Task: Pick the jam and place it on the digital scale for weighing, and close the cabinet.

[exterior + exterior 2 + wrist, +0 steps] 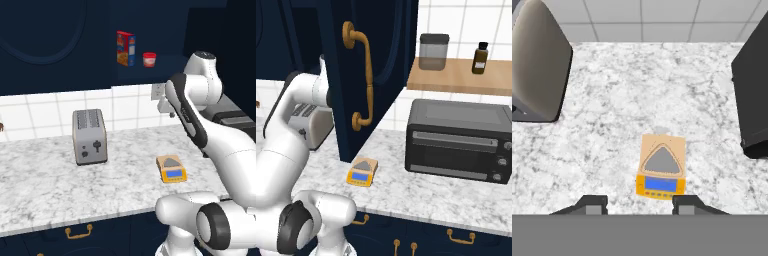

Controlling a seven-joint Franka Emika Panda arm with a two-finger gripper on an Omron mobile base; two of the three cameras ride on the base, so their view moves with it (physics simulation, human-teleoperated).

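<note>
The jam [149,59], a small red-lidded jar, stands on the shelf of the open navy cabinet [150,75], right of a cereal box [126,48]. The cabinet's door [383,60] with its brass handle [363,75] swings out over the counter. The yellow-orange digital scale [171,169] [362,172] lies on the marble counter, its grey plate bare. In the hand view my gripper [639,206] hangs high above the counter, open and empty, with the scale [661,167] just beyond its fingertips [594,204].
A silver toaster [89,136] [534,65] stands left of the scale. A black toaster oven [458,142] [754,100] sits to its right. Above that, a wooden shelf [456,82] carries a glass canister [433,51] and a brown bottle [481,58].
</note>
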